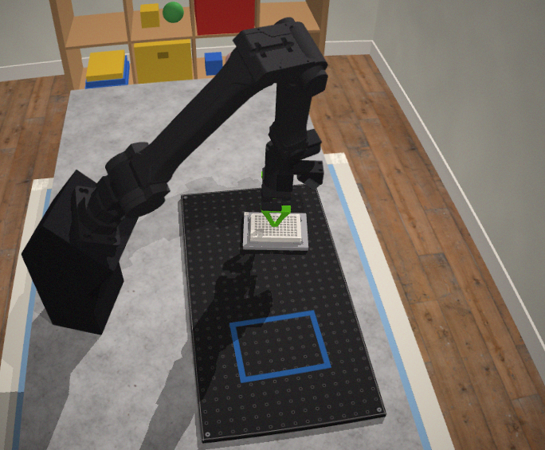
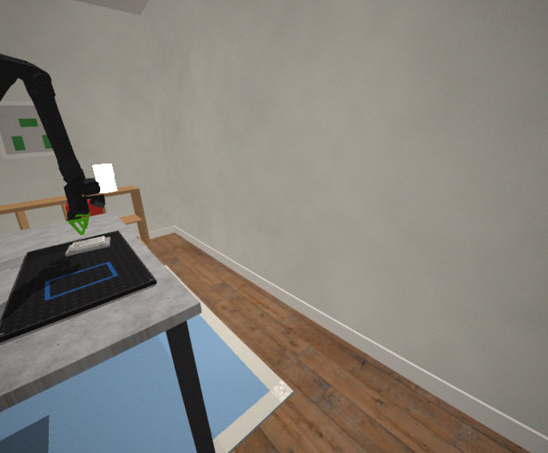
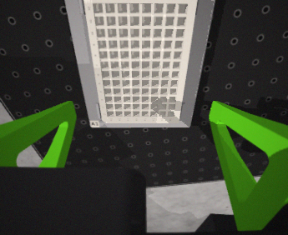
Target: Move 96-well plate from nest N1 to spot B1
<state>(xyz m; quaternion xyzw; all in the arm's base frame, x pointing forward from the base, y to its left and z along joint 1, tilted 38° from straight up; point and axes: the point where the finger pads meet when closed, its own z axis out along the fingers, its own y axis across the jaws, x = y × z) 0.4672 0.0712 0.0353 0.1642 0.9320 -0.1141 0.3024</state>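
Fingers stand spread as wide as they go, with nothing between them; my gripper [image 3: 143, 108] hangs above the deck [image 1: 323, 369] with its tips over the middle of the plate [image 3: 141, 58], which sits in the nest [image 3: 76, 46] just ahead of and below the hand. From the wrist view, left to right: the left finger reaches well outside the plate's left long side, the plate lies centred ahead between the two, and the right finger is likewise outside the right long side. I judge the plate light, rigid thin-walled plastic, smooth and likely slippery on its skirt, so I would take it across the two long sides near the middle, low on the skirt rather than on the well grid, with modest force. The outline [image 1: 277, 344] lies farther down the deck than the plate, toward the short end away from the shelf. Hard to read: how high the tips are above the plate, since the exterior view shows it small; the plate's far end is only just in view at the wrist frame's top; the nest's lip height and the plate's seating depth I cannot tell.
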